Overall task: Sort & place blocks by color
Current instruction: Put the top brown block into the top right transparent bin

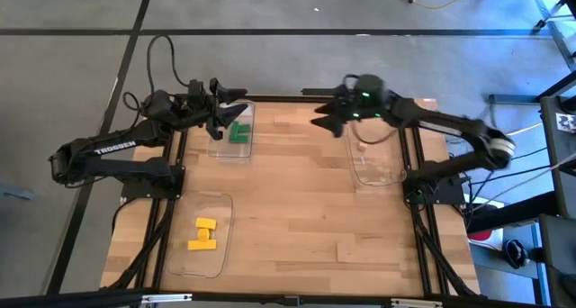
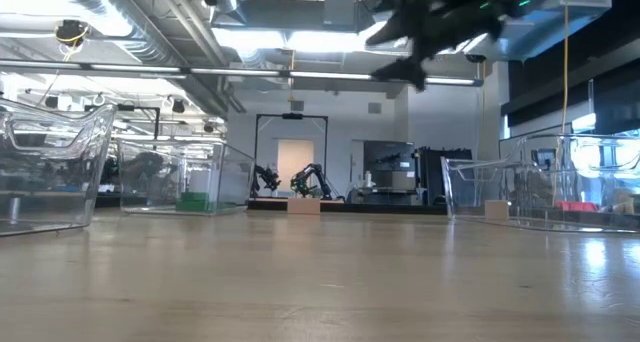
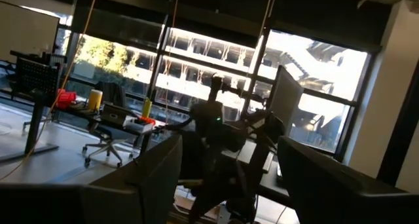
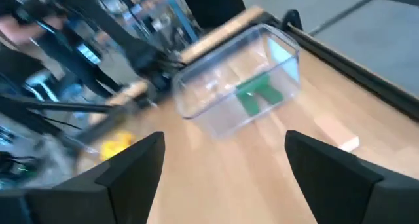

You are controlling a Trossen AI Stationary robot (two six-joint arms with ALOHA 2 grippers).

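The right gripper (image 1: 322,119) hangs open and empty above the table (image 1: 297,209), beside a clear tray (image 1: 373,159). Across the table, the left gripper (image 1: 225,110), also open, hovers over the tray (image 1: 236,150) holding green blocks (image 1: 239,131). Yellow blocks (image 1: 203,235) lie in the near-left tray (image 1: 220,204).

Counted on the table: three trays, two arms, a handful of blocks

Three clear trays: one (image 1: 232,151) with green blocks (image 1: 239,131), two as far as I can tell; one (image 1: 200,254) with two yellow blocks (image 1: 204,236); one (image 1: 376,168) whose contents I cannot make out. Two tan blocks lie on the bare wood. Two grippers, left (image 1: 236,108) and right (image 1: 321,119), each with two fingers spread apart
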